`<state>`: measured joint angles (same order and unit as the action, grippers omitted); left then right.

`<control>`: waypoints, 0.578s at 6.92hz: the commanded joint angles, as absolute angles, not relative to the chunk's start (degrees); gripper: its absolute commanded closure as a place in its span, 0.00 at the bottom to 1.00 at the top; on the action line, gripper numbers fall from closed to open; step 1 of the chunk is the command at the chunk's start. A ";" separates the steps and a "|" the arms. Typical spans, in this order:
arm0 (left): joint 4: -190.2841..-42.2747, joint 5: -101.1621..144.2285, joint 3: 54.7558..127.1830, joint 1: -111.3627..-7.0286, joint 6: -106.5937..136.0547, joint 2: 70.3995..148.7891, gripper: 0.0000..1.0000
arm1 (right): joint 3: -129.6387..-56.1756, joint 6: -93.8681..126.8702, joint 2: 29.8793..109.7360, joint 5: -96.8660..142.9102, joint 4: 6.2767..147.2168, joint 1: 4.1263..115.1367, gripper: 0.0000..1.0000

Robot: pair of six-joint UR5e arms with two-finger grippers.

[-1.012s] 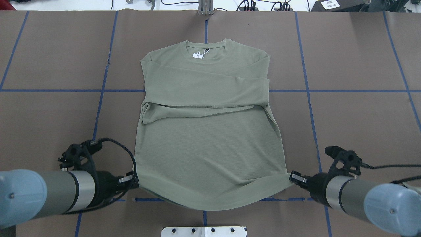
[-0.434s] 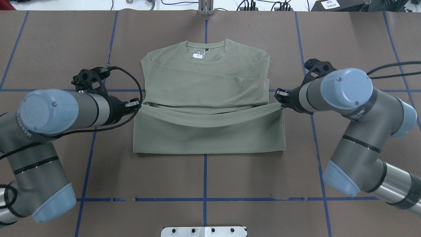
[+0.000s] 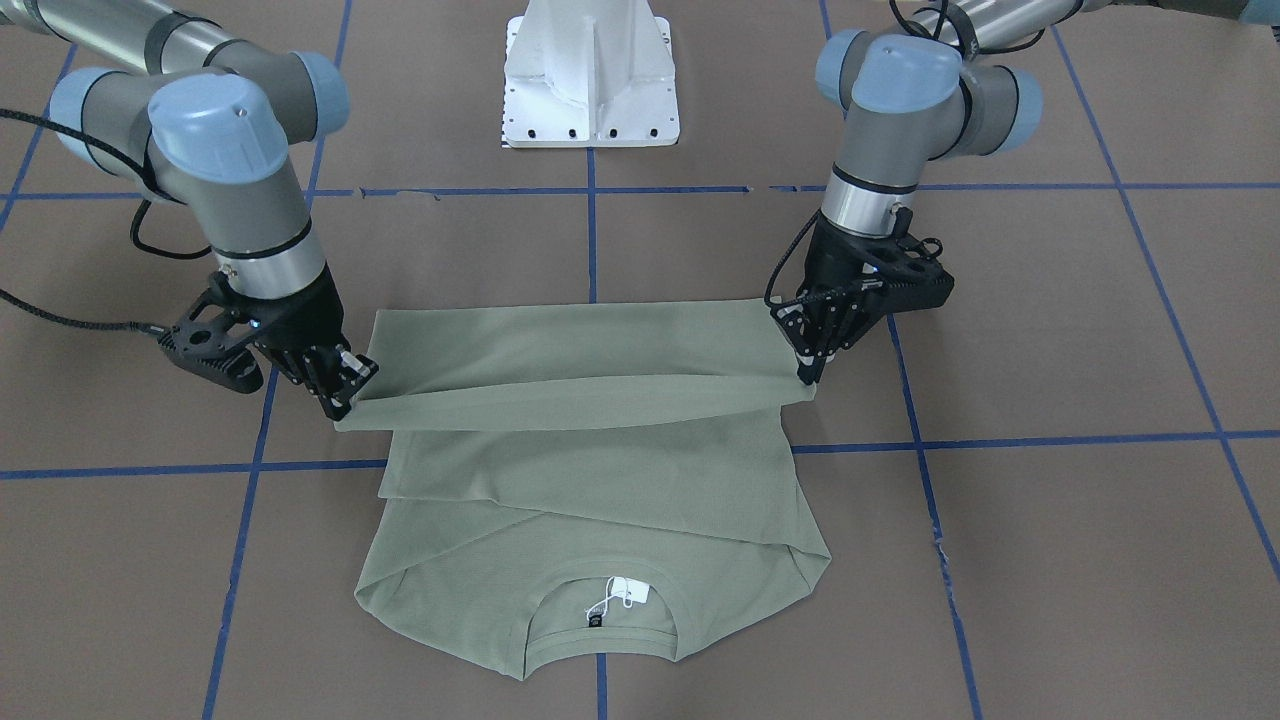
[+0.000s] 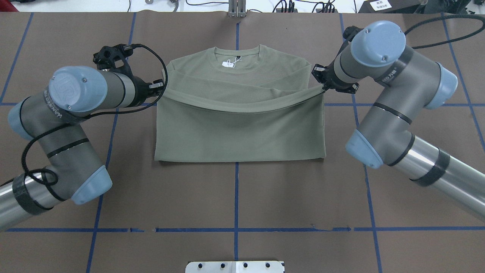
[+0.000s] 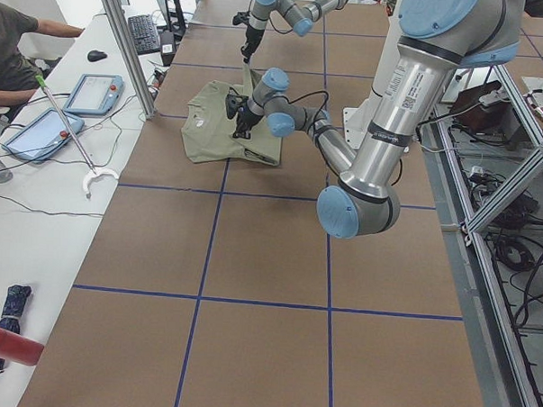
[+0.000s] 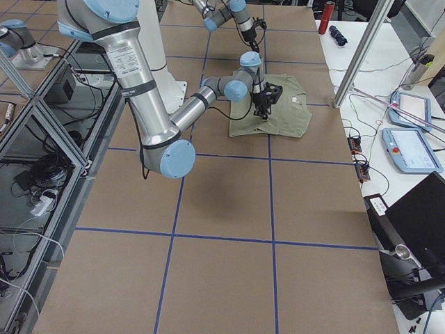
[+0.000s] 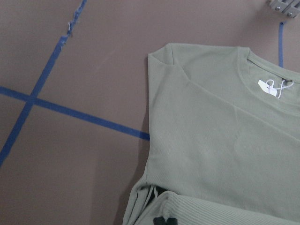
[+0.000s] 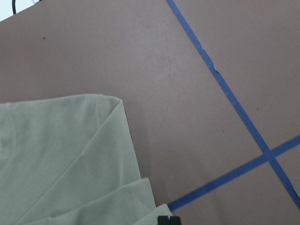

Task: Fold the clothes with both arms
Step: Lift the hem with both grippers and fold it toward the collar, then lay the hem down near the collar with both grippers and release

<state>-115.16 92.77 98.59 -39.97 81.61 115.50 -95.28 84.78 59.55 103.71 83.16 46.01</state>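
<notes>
Green shirt [image 4: 238, 132] folded in half, both arms holding its hem

The left claw [image 4: 160, 87] is closed tight on the hem corner at its own side, and the right claw [image 4: 322, 87] is closed tight on the other corner. Between them the hem hangs in a shallow curve, a little above the sleeves folded across the chest. The shirt lies in the middle of the brown counter [image 4: 265, 197], its lower half doubled toward the collar, where the white hang tag [image 4: 228, 63] shows
</notes>
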 commanded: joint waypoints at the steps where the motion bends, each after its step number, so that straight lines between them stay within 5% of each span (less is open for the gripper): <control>1: -122.23 92.55 88.90 -42.88 78.67 119.08 1.00 | -83.11 80.79 53.11 104.67 82.71 48.95 1.00; 4: -131.45 92.37 78.08 -43.42 78.66 121.37 1.00 | -69.11 80.60 49.13 104.68 70.79 49.31 1.00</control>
